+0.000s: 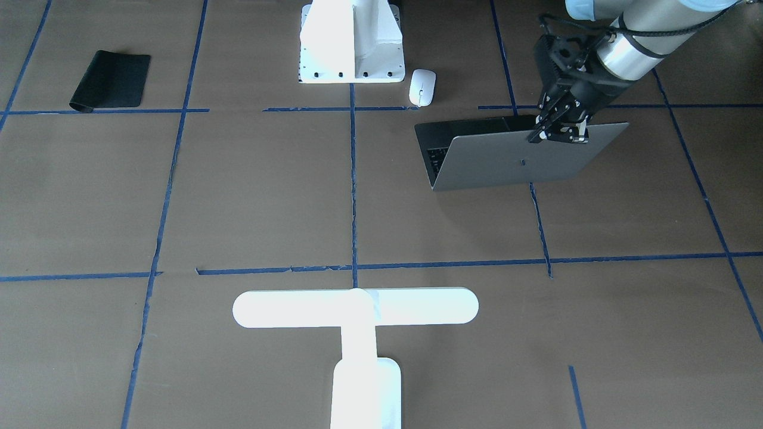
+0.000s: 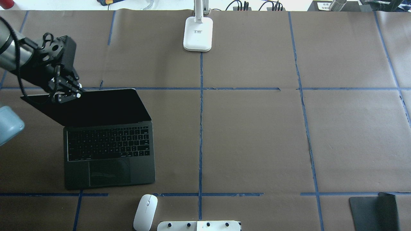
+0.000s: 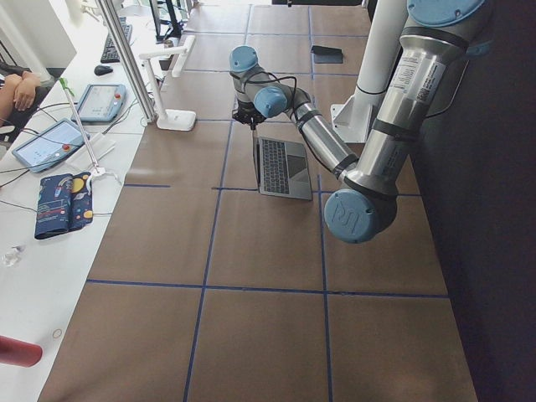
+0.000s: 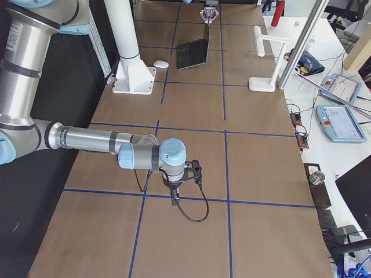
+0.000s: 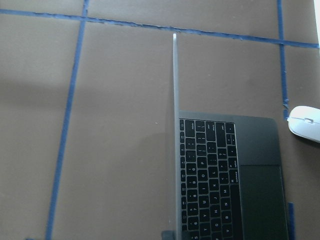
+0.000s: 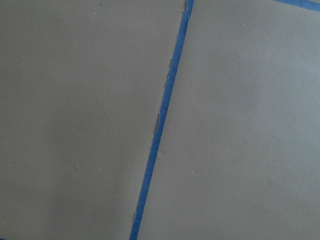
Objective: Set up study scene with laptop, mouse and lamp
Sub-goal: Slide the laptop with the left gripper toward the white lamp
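The laptop (image 2: pixel 109 154) stands open at the table's left, its lid about upright, keyboard towards the robot; it also shows in the front view (image 1: pixel 512 158). My left gripper (image 2: pixel 69 93) straddles the lid's top edge near its middle and looks shut on it. The left wrist view shows the lid edge-on beside the keyboard (image 5: pixel 210 180). The white mouse (image 2: pixel 145 212) lies just in front of the laptop, near the stand. The white lamp stands at the far middle, its base (image 2: pixel 198 33) on the table and its bar head (image 1: pixel 354 307) above. My right gripper (image 4: pixel 174 200) hangs over bare table; I cannot tell its state.
A flat black mat (image 2: pixel 374 213) lies at the near right corner. The blocky white stand (image 1: pixel 351 42) with bolt holes sits at the robot's base. Brown paper with blue tape lines covers the table (image 2: pixel 257 138).
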`<move>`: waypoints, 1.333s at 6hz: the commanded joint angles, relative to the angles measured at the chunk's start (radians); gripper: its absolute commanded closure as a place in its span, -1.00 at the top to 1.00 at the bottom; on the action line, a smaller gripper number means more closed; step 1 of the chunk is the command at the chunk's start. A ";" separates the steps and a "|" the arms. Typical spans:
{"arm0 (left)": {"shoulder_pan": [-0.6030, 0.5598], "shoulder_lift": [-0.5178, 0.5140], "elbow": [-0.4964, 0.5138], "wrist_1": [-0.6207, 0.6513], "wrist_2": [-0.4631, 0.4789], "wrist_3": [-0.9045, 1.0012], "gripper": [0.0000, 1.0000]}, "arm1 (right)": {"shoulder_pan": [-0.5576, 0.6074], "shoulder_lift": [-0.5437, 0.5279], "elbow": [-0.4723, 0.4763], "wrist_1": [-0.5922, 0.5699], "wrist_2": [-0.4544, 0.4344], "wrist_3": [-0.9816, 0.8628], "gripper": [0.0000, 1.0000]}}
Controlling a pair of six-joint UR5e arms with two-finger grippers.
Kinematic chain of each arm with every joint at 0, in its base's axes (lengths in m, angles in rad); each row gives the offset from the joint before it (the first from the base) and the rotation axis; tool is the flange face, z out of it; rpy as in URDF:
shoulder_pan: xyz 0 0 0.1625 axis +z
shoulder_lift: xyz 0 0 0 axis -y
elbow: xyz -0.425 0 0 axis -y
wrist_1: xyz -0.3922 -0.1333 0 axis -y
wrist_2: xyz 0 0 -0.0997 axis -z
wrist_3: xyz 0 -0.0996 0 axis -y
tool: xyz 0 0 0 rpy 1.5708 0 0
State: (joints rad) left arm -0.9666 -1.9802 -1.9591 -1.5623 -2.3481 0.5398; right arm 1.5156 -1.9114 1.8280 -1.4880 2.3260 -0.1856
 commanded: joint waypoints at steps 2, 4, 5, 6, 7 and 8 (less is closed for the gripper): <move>0.003 -0.274 0.220 -0.008 0.058 0.002 -0.80 | 0.000 0.000 0.001 0.000 0.001 0.000 1.00; 0.014 -0.412 0.374 -0.019 0.067 0.000 -0.77 | 0.000 0.000 -0.001 0.000 0.001 0.002 1.00; 0.026 -0.463 0.431 -0.033 0.093 0.005 -0.74 | 0.000 0.000 -0.003 0.000 -0.001 0.002 1.00; 0.026 -0.530 0.545 -0.100 0.095 0.003 -0.72 | 0.000 0.000 -0.003 -0.002 -0.001 0.002 1.00; 0.041 -0.558 0.612 -0.161 0.128 0.000 -0.71 | 0.000 0.000 -0.013 0.000 -0.001 0.002 1.00; 0.092 -0.600 0.646 -0.180 0.241 -0.010 -0.69 | 0.000 0.000 -0.019 0.000 -0.001 0.002 1.00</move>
State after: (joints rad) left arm -0.9116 -2.5404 -1.3600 -1.7113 -2.1898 0.5371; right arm 1.5156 -1.9113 1.8153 -1.4883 2.3256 -0.1841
